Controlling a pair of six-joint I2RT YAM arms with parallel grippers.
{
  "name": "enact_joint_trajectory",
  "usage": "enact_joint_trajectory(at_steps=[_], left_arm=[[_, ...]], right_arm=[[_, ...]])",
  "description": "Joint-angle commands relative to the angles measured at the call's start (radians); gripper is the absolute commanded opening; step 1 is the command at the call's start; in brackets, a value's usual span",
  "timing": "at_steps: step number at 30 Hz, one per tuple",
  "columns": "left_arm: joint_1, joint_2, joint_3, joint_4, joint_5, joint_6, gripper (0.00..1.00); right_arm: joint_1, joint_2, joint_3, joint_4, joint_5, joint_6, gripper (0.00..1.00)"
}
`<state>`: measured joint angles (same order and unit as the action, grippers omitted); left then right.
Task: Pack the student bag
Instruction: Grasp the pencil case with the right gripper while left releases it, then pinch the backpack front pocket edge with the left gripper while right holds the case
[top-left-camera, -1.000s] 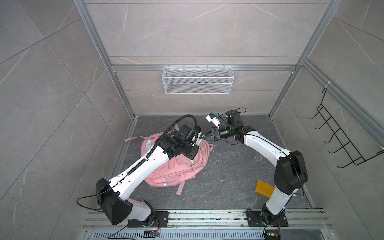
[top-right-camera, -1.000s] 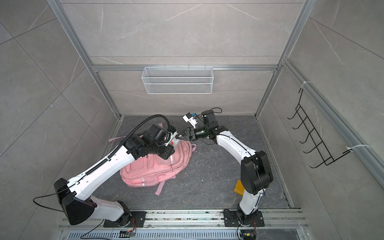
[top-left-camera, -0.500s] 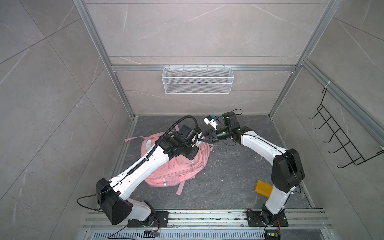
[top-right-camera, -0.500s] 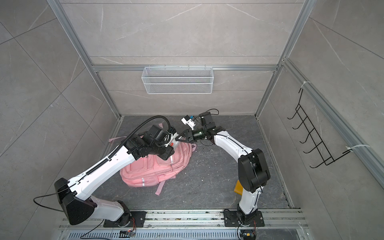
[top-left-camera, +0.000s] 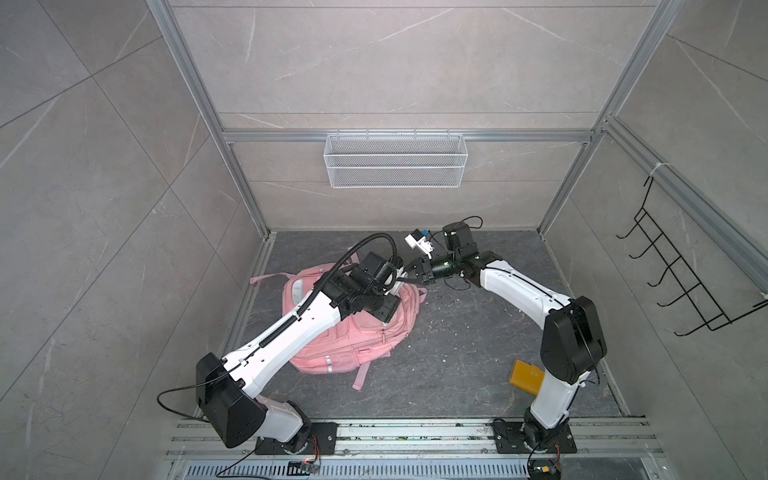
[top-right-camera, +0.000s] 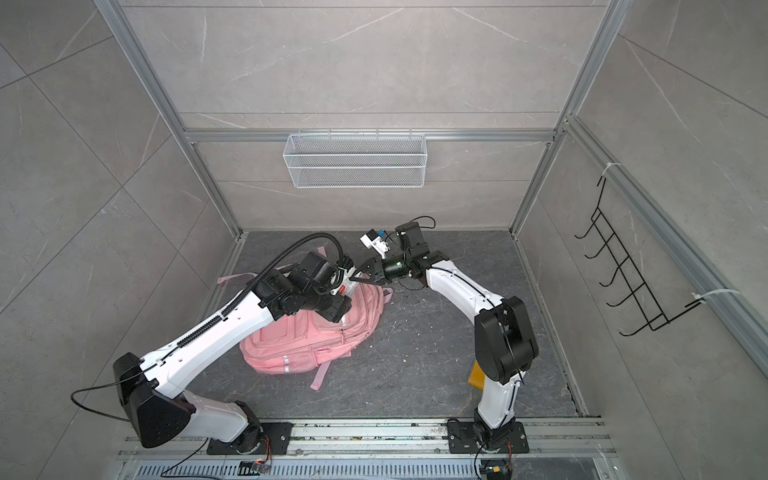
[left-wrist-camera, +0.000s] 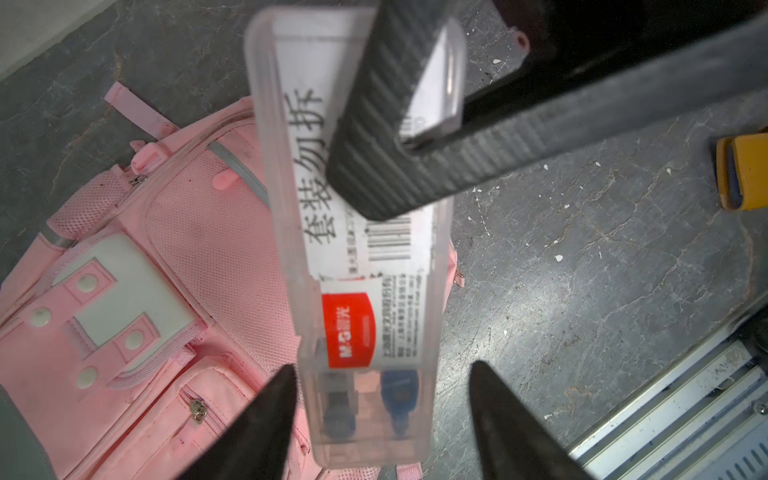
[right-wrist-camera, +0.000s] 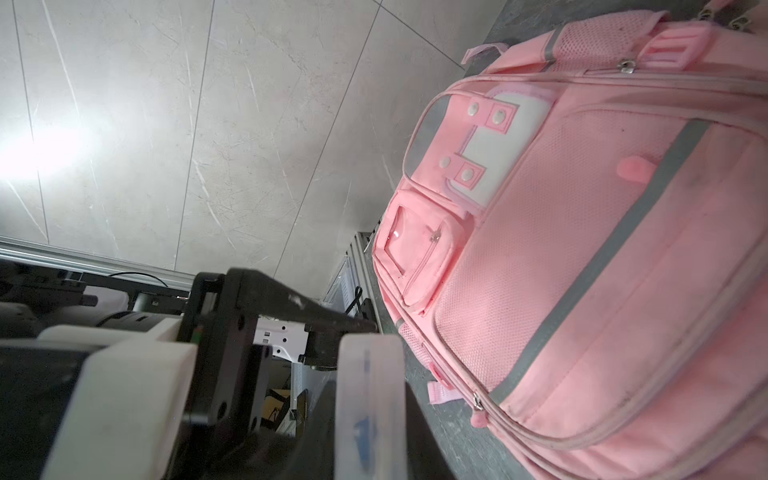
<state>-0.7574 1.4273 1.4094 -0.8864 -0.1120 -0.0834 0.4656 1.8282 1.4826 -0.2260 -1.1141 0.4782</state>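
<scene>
Near right, by the right arm's base: yellow item (top-left-camera: 527, 377) lay on the floor.

Left of centre: student bag (top-left-camera: 353, 332) lay flat on the floor, front pockets up.

Over its far end: left gripper (left-wrist-camera: 382, 365) had its jaws spread wide either side of the clear case (left-wrist-camera: 357, 257). One fingertip stood clear of it, the other just beside its edge. Right gripper (top-right-camera: 361, 276) jaws pinched the case at the end away from the left gripper.

The left wrist view showed the label, barcode and red patch. The right wrist view gave the case edge-on. Both top views showed a mere sliver.

Far wall: wire basket (top-left-camera: 395, 160).
</scene>
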Motion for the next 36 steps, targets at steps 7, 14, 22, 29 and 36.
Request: enact_joint_trajectory(at_steps=[7, 14, 22, 29, 36], left_arm=[[0.118, -0.035, -0.031, 0.029, 0.105, -0.191, 0.94], [0.13, 0.106, -0.039, 0.047, 0.153, -0.406, 0.73], [0.216, 0.174, -0.156, 0.279, 0.259, -0.506, 0.54], [0.254, 0.238, -0.19, 0.423, 0.311, -0.58, 0.46], [0.256, 0.263, -0.256, 0.537, 0.366, -0.635, 0.42]], right_arm=[[-0.084, -0.006, 0.022, -0.113, 0.224, -0.062, 0.0], [-0.18, -0.052, -0.019, -0.233, 0.404, -0.125, 0.0], [-0.211, -0.105, -0.056, -0.314, 0.454, -0.201, 0.0], [-0.211, -0.161, -0.106, -0.292, 0.459, -0.199, 0.0], [-0.211, -0.191, -0.138, -0.292, 0.465, -0.197, 0.0]])
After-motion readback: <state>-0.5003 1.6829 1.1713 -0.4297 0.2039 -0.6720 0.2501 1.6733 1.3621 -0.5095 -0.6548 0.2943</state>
